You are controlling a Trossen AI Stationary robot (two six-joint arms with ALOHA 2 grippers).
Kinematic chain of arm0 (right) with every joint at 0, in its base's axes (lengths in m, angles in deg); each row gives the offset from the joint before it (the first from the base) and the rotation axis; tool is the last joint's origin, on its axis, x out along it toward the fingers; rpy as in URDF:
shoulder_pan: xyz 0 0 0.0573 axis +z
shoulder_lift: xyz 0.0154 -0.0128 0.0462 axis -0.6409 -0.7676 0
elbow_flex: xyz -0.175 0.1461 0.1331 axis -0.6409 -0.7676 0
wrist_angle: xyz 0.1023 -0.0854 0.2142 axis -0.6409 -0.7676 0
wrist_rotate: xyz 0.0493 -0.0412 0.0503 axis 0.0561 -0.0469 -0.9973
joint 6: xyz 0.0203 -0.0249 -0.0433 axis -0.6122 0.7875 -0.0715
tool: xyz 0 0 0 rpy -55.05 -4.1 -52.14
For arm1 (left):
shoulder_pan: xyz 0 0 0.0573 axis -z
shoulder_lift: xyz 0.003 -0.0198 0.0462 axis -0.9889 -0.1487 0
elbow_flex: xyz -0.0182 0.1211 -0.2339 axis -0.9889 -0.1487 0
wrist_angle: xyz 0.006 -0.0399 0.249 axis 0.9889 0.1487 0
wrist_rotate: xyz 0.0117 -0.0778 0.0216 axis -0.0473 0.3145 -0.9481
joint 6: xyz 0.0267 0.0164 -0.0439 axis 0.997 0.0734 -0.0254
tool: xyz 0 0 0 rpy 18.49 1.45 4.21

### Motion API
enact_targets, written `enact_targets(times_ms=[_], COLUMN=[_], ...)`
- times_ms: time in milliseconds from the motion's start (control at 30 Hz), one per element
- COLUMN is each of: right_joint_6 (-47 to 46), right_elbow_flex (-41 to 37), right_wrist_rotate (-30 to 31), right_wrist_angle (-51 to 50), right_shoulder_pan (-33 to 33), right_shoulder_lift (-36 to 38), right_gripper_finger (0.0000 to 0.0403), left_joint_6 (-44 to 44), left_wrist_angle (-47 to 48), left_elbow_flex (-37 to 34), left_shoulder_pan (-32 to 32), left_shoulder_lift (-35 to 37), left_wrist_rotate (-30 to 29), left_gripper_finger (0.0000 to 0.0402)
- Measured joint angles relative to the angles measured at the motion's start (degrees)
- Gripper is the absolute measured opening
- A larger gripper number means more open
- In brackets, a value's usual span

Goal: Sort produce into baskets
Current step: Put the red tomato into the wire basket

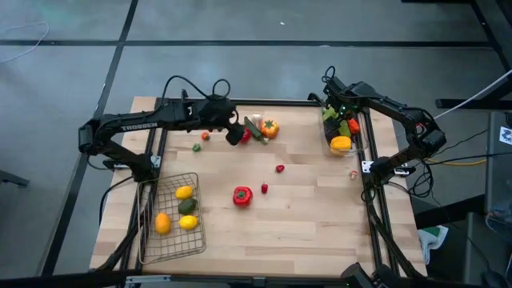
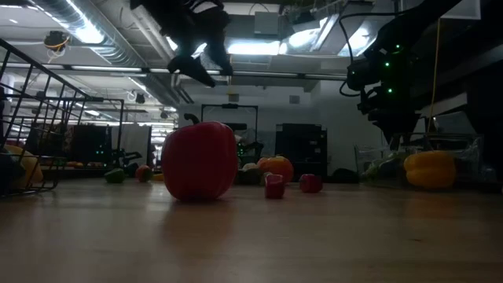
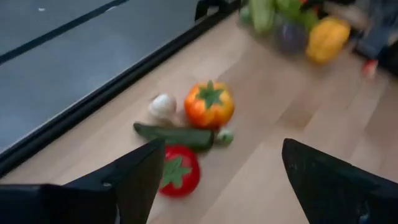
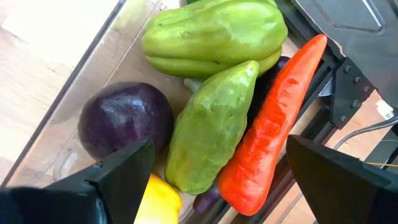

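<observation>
My left gripper (image 1: 235, 134) (image 3: 219, 171) hangs open above the far middle of the table. Just beyond its fingertips lie a red tomato (image 3: 179, 173), a green cucumber (image 3: 175, 135), an orange pepper (image 3: 209, 104) and a small white piece (image 3: 163, 106). My right gripper (image 1: 340, 122) (image 4: 217, 165) stands open over the clear bin (image 1: 327, 138) at the far right. That bin holds two green vegetables (image 4: 208, 127), a purple one (image 4: 124, 118), a carrot (image 4: 273, 124) and a yellow pepper (image 1: 341, 144). The wire basket (image 1: 144, 240) at the near left holds yellow, orange and green pieces.
A large red pepper (image 1: 242, 195) (image 2: 200, 161) sits on the middle of the table, with two tiny red pieces (image 1: 264, 189) (image 1: 280, 168) near it. Small green (image 1: 197, 147) and red (image 1: 206, 135) bits lie left of my left gripper. Bare wood lies along the near edge.
</observation>
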Motion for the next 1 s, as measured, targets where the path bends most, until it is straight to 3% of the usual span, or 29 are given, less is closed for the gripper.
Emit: enact_targets(times_ms=[400,767,1000], right_joint_6=[0.0,0.0,0.0], right_elbow_flex=[0.0,0.0,0.0], right_wrist_rotate=[0.0,-0.5,-0.5], right_wrist_angle=[0.0,0.1,0.1], right_shoulder_pan=[0.0,0.0,0.0], right_shoulder_lift=[0.0,0.0,0.0], right_gripper_finger=[0.0363,0.0363,0.0363], left_joint_6=[-16.2,-14.7,-9.3], left_wrist_angle=[-3.3,-2.6,-0.9], left_elbow_flex=[0.0,0.0,0.0], left_shoulder_pan=[0.1,-1.7,-3.6], left_shoulder_lift=[-8.1,-13.1,-13.2], left_wrist_rotate=[-1.2,-1.1,4.9], left_gripper_finger=[0.0318,0.0318,0.0348])
